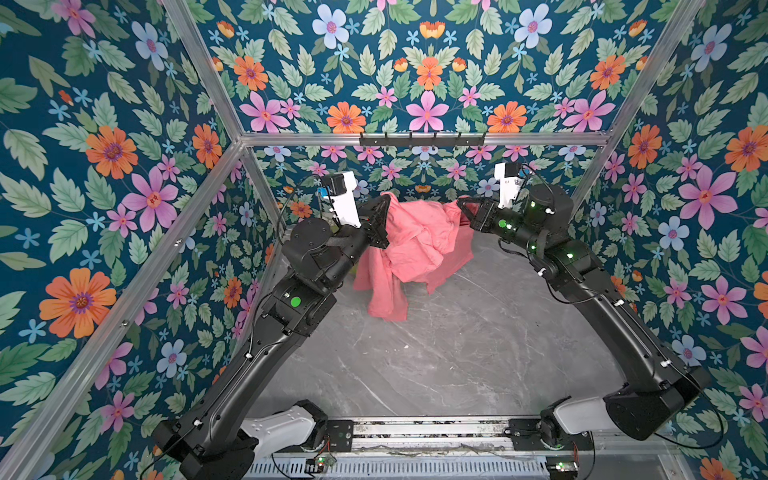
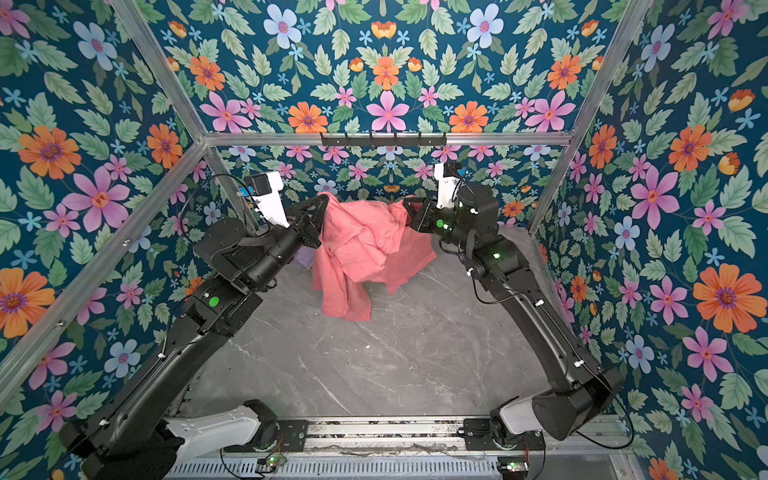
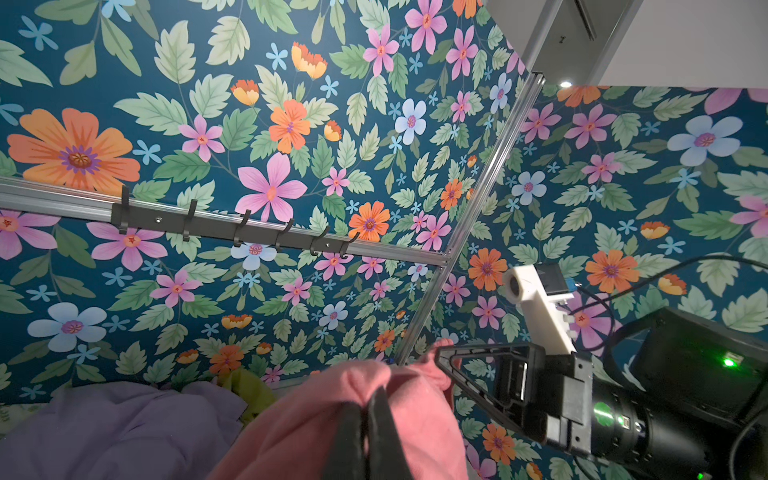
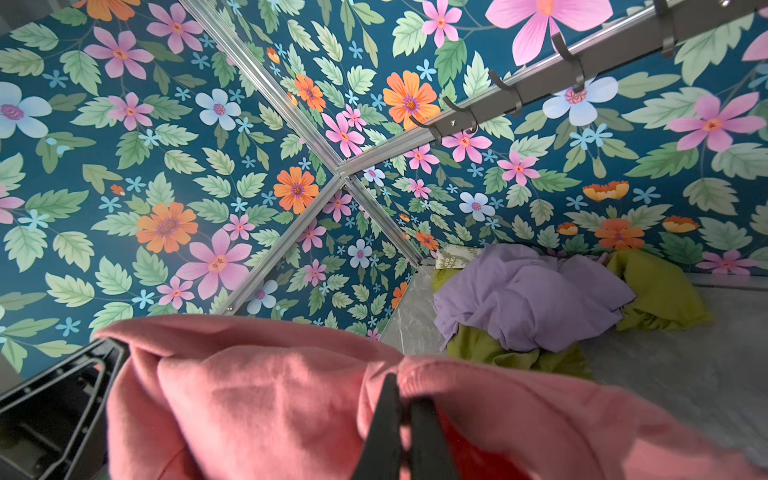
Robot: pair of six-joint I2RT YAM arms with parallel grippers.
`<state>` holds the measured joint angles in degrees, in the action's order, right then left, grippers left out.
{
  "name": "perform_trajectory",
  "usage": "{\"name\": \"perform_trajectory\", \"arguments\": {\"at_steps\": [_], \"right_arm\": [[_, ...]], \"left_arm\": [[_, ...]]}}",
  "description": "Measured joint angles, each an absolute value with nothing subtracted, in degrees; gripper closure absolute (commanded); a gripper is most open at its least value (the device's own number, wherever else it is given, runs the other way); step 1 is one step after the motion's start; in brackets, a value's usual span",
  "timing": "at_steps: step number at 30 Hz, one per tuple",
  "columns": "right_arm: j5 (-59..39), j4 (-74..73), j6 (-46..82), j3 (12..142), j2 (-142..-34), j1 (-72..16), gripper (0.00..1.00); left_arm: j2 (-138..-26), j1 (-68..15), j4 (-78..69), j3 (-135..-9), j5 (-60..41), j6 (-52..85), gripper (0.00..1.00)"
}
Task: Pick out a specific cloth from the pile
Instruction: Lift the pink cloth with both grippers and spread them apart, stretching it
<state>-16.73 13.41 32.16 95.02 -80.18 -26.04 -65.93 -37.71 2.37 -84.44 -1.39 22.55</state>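
1. The pink cloth (image 1: 415, 245) hangs stretched between the two arms, below the hook rail (image 1: 422, 139) and a little nearer the camera; its lower end droops to the grey table (image 1: 436, 365), and I cannot tell whether it touches
2. The left gripper (image 1: 387, 198) is clenched on the cloth's top edge, under the rail's left end
3. The right gripper (image 1: 460, 202) is clenched on the other top corner, under the rail's right end
4. The pile (image 4: 532, 299) of lilac and olive-green garments lies on the table below the rail, behind the cloth
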Motion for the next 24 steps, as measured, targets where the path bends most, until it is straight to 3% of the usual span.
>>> {"name": "perform_trajectory", "arguments": {"at_steps": [17,24], "right_arm": [[-14.68,23.4,28.84,95.77,-66.22,-26.2,1.0],[-11.6,27.0,27.77,96.27,-60.66,-26.24,1.0]], "left_arm": [[-63.94,-38.37,1.28,-82.41,-12.08,34.24,1.0],[-65.14,-43.57,-3.53,-81.34,-13.39,37.5,1.0]]}}
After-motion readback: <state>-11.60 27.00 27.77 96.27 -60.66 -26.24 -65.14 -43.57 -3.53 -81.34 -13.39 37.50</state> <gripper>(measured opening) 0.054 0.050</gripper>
